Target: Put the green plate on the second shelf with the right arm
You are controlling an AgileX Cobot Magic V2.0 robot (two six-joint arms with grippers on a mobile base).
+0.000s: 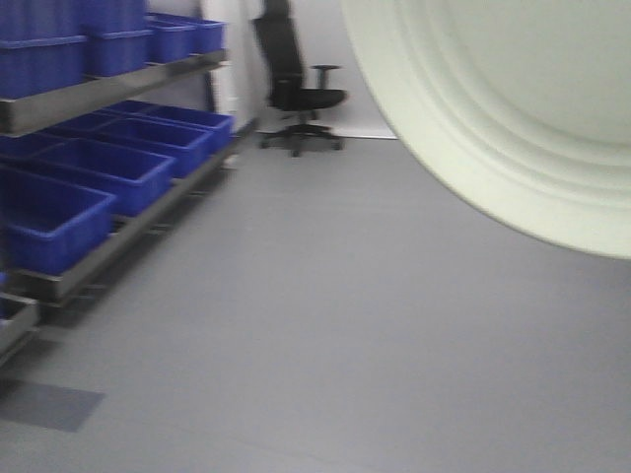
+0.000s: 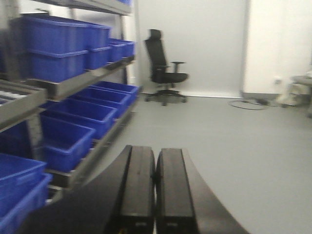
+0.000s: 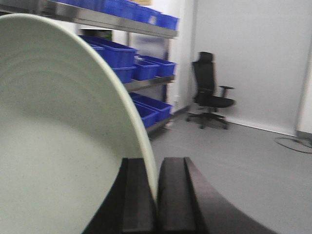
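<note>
- My right gripper (image 3: 157, 170) pinches the green plate (image 3: 58, 146) by its rim, on edge, for transfer to the shelving (image 3: 122, 22).
- My left gripper (image 2: 155, 168): fingers together, empty, idle.

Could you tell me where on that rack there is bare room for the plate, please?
The rack looks crowded: blue bins sit on much of it, but the near metal shelf at the left is bare. Another open stretch is the grey floor between the rack and the office chair. The right gripper holds the green plate.

Grey floor (image 1: 325, 335); blue bins (image 1: 104, 172) on metal rack (image 1: 108, 91); black chair (image 1: 296, 84).
</note>
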